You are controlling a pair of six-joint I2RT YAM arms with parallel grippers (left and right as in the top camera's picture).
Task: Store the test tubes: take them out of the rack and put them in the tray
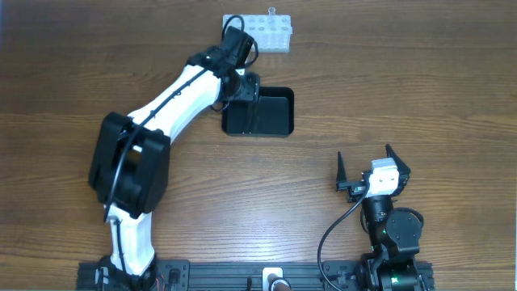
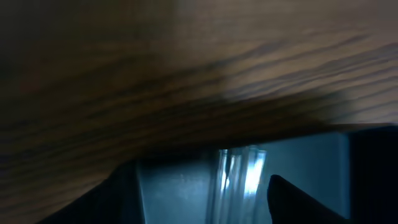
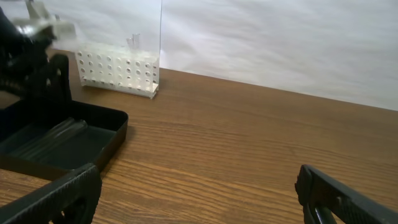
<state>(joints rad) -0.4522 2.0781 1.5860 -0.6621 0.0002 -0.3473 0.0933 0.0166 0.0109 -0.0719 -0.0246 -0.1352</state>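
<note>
Right up close, a clear test tube [image 2: 239,180] sits by the left gripper [image 1: 245,86], low over the tray's [image 1: 279,121] left edge; clamped or let go, I cannot tell; more tubes [image 3: 59,134] lie inside the tray; the white rack [image 1: 268,31] stands just beyond the tray, one tube [image 1: 272,11] upright in it; the right gripper [image 1: 367,168], spread wide and empty, rests well apart from the tray.

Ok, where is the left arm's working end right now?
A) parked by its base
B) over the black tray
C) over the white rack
B: the left arm ends over the black tray, and its wrist view shows a test tube against the tray's floor; the rack stands apart.
</note>
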